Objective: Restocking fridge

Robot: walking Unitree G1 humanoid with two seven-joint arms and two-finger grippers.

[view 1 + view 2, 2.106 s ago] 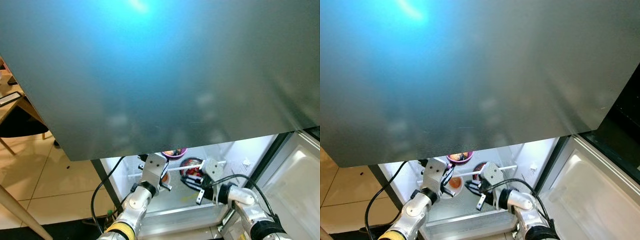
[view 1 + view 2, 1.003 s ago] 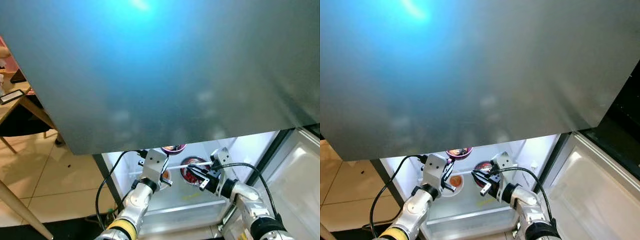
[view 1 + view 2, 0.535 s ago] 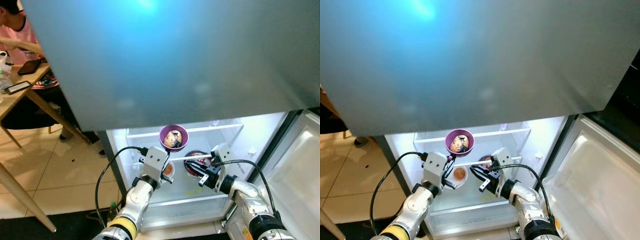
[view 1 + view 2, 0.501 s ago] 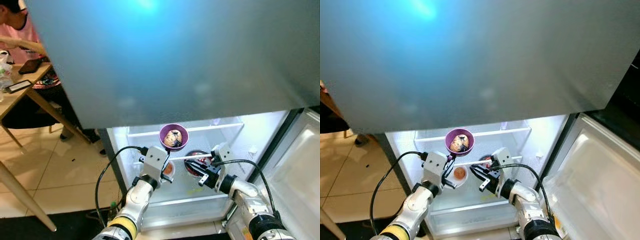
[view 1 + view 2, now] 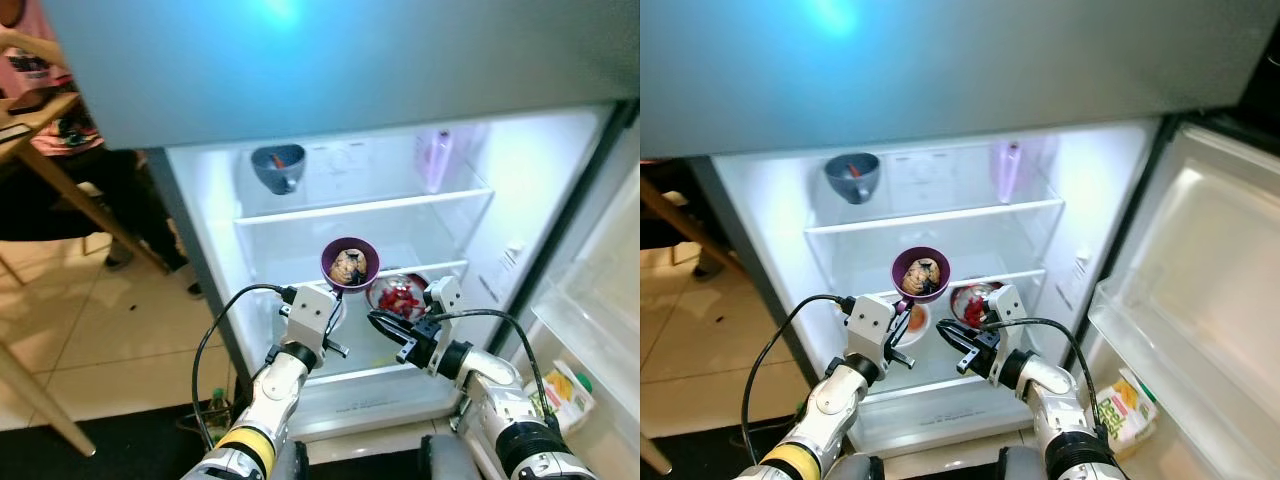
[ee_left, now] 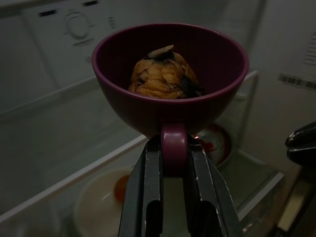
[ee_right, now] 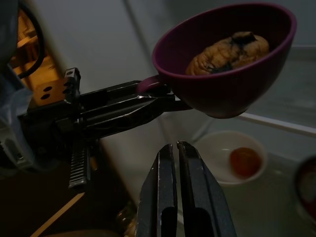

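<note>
A purple cup [image 5: 350, 264] with a brownish lump of food inside hangs in front of the open fridge's middle shelf [image 5: 300, 282]. My left gripper [image 6: 174, 148] is shut on the cup's handle [image 6: 174, 140], one finger on each side. My right gripper [image 7: 174, 145] is shut on nothing and sits just below and to the right of the cup, also seen as the right gripper [image 5: 378, 320] in front of the lower shelf. A bowl of red food [image 5: 400, 296] stands on that shelf behind it.
A white bowl [image 5: 915, 322] with an orange item sits on the lower shelf. A blue bowl [image 5: 277, 166] and a purple bottle [image 5: 436, 160] stand on the top shelf. The open fridge door [image 5: 1200, 280] is at right, holding a juice carton [image 5: 1120, 400]. A wooden table [image 5: 40, 150] and a seated person [image 5: 35, 65] are at left.
The camera has moved down, so the grey upper door has slid up in view and more of the lit fridge interior shows. The left gripper still holds the cup; the right stays shut beside it.
</note>
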